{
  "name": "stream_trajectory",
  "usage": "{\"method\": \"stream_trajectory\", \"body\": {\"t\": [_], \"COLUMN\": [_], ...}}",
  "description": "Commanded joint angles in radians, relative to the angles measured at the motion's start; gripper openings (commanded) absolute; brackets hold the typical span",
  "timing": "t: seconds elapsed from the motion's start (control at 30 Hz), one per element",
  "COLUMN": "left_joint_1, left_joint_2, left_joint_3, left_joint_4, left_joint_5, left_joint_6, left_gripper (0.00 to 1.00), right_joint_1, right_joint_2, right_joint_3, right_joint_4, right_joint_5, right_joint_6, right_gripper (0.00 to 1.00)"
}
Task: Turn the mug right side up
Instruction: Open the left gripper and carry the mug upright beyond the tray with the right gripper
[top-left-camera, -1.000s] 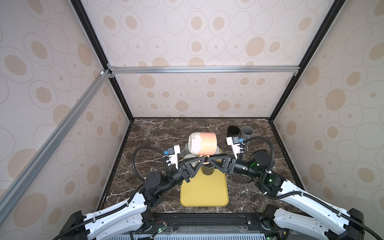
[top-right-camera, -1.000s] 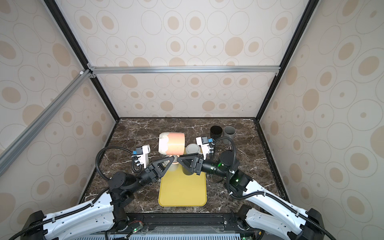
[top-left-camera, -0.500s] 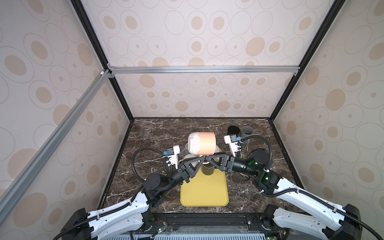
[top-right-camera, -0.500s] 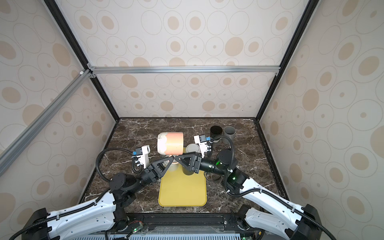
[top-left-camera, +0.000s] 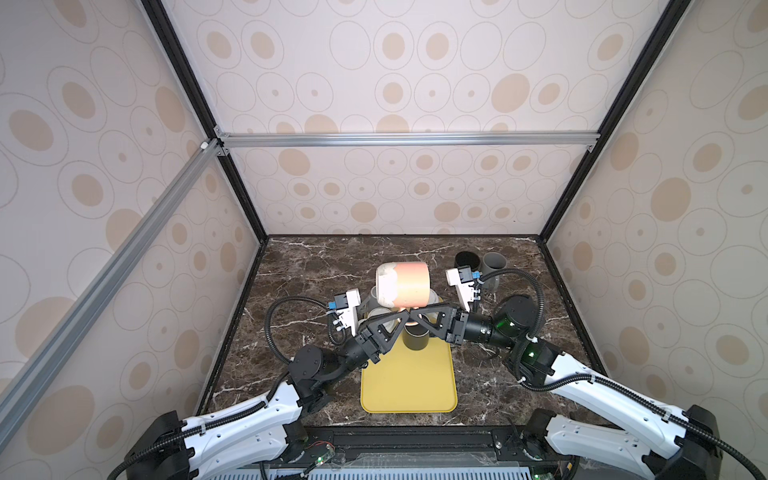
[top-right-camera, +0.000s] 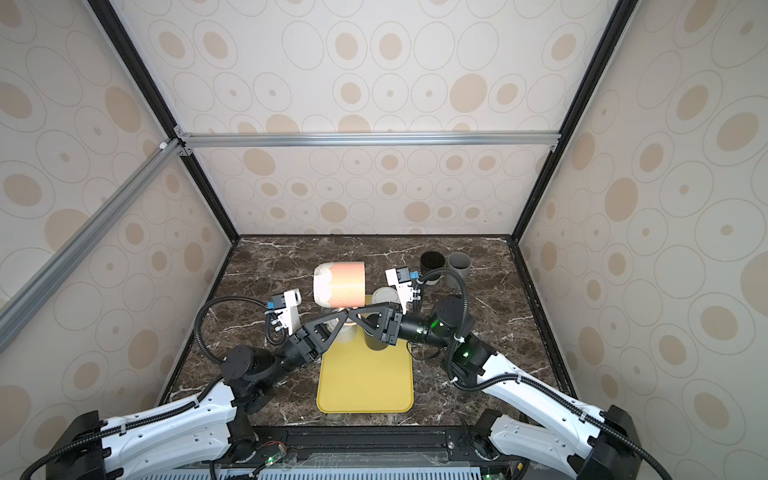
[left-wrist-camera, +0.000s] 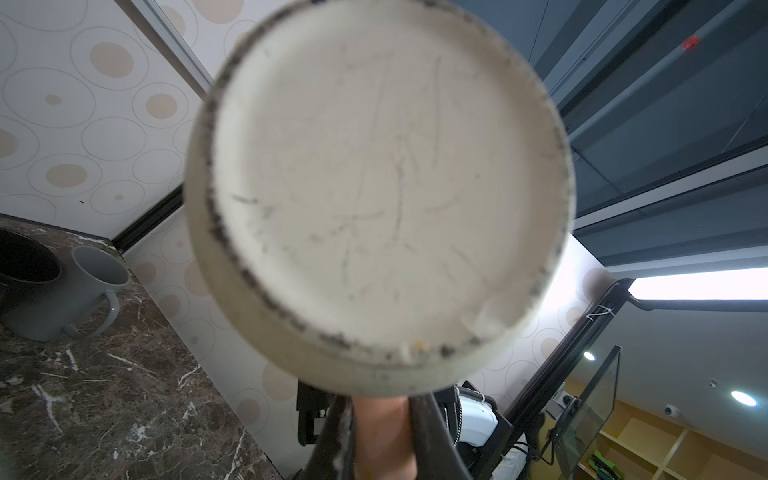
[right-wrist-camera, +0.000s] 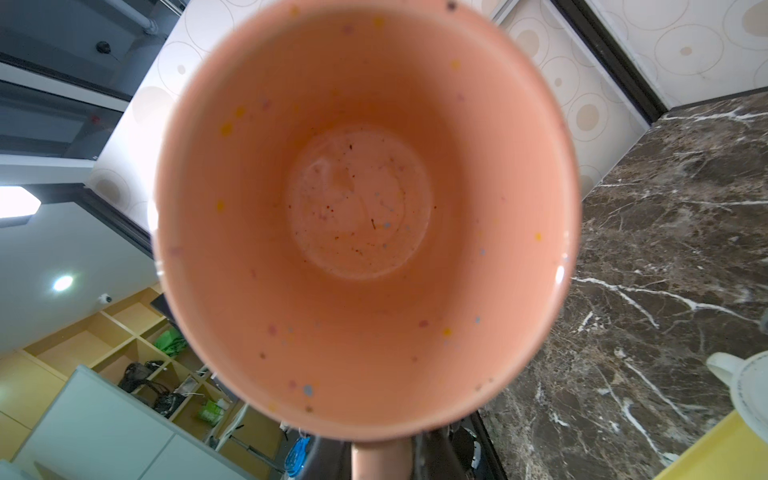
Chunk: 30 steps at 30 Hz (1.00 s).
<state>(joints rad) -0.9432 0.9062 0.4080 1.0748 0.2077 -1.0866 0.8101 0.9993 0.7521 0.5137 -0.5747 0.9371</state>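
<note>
The peach mug (top-left-camera: 405, 284) (top-right-camera: 343, 284) hangs in the air on its side above the tray's far end, cream base to the left, mouth to the right, handle pointing down. My left gripper (top-left-camera: 404, 321) (top-right-camera: 341, 316) is shut on the handle (left-wrist-camera: 382, 436) from the base side. The left wrist view fills with the scuffed base (left-wrist-camera: 374, 199). My right gripper (top-left-camera: 417, 320) (top-right-camera: 354, 316) is shut on the same handle (right-wrist-camera: 380, 459) from the mouth side. The right wrist view looks into the speckled peach inside (right-wrist-camera: 361, 208).
A yellow tray (top-left-camera: 409, 386) lies at the front middle with a dark cup (top-left-camera: 415, 338) on its far end. A white mug (top-right-camera: 384, 297) stands upside down just behind. A black cup (top-left-camera: 467, 259) and a grey mug (top-left-camera: 493, 266) stand at the back right.
My right gripper has come in from the right and shut on the mug's handle. The mug has drifted slightly left in the left gripper's hold.
</note>
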Motion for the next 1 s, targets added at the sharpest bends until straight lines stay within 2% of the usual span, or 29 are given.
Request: {"method": "stream_trajectory", "body": {"t": [0.0, 0.17, 0.2, 0.3, 0.33, 0.47, 0.57, 0.67, 0.77, 0.97], "left_joint_1": [0.006, 0.030, 0.043, 0.095, 0.114, 0.163, 0.174, 0.174, 0.174, 0.177], "left_joint_2": [0.006, -0.009, -0.022, -0.098, -0.129, -0.245, -0.276, -0.245, -0.235, -0.244], "left_joint_3": [0.028, 0.022, 0.028, 0.056, 0.075, 0.191, 0.367, 0.502, 0.524, 0.418], "left_joint_4": [0.135, 0.086, 0.050, -0.154, -0.247, -0.624, -1.036, -1.306, -1.365, -1.212], "left_joint_5": [0.038, 0.032, 0.030, -0.002, -0.021, -0.110, -0.272, -0.429, -0.509, -0.525], "left_joint_6": [0.030, 0.034, 0.036, 0.070, 0.092, 0.226, 0.334, 0.402, 0.444, 0.537], "left_gripper": [0.00, 0.00, 0.07, 0.67, 0.98, 1.00, 1.00, 1.00, 1.00, 1.00], "right_joint_1": [-0.002, -0.002, -0.002, -0.003, -0.002, -0.006, -0.006, -0.008, -0.007, -0.020], "right_joint_2": [0.013, 0.010, 0.005, -0.014, -0.017, -0.028, -0.010, 0.043, 0.126, 0.344], "right_joint_3": [0.040, 0.044, 0.046, 0.065, 0.080, 0.143, 0.255, 0.404, 0.565, 0.868], "right_joint_4": [0.028, 0.004, -0.008, -0.088, -0.120, -0.262, -0.491, -0.738, -0.934, -1.184], "right_joint_5": [-0.014, 0.009, 0.022, 0.070, 0.081, 0.158, 0.256, 0.394, 0.540, 0.831], "right_joint_6": [0.038, 0.034, 0.026, -0.020, -0.039, -0.107, -0.201, -0.295, -0.381, -0.529], "right_gripper": [0.01, 0.00, 0.00, 0.00, 0.00, 0.00, 0.00, 0.00, 0.00, 0.00]}}
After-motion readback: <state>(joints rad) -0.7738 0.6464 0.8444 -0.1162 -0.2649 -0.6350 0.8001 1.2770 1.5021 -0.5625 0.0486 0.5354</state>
